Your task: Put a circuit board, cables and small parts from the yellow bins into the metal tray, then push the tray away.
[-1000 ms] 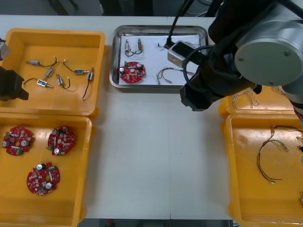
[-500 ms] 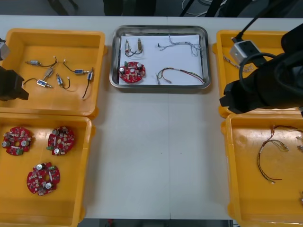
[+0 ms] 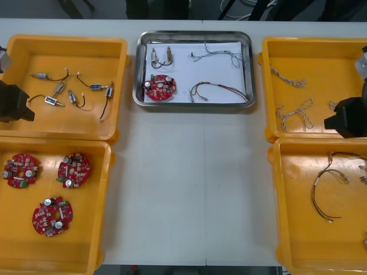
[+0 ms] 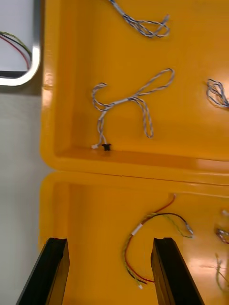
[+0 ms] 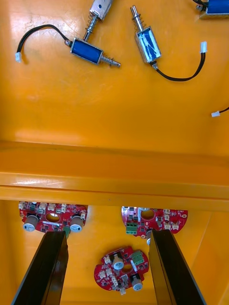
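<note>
1. Your right gripper [image 3: 347,117] has withdrawn from the metal tray [image 3: 250,69] to the right yellow bins [image 3: 321,63]; its fingers are apart and empty.
2. The left gripper [image 3: 12,102] is parked at the left, fingers apart.
3. The tray holds a circuit board [image 3: 160,86], cables [image 3: 218,90] and small metal parts [image 3: 161,57].

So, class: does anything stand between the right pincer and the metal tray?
Nothing visible does. The open right pincer hangs over the right yellow bins; only their walls, some twisted cables and bare table lie before the tray. Left pincer idles over left bins.

You're looking down on a light table [image 3: 189,189], its plain top showing in a wide strip down the middle. Past its far edge lies dark floor [image 3: 34,8], with black shapes [image 3: 156,7] too cut off to identify.
</note>
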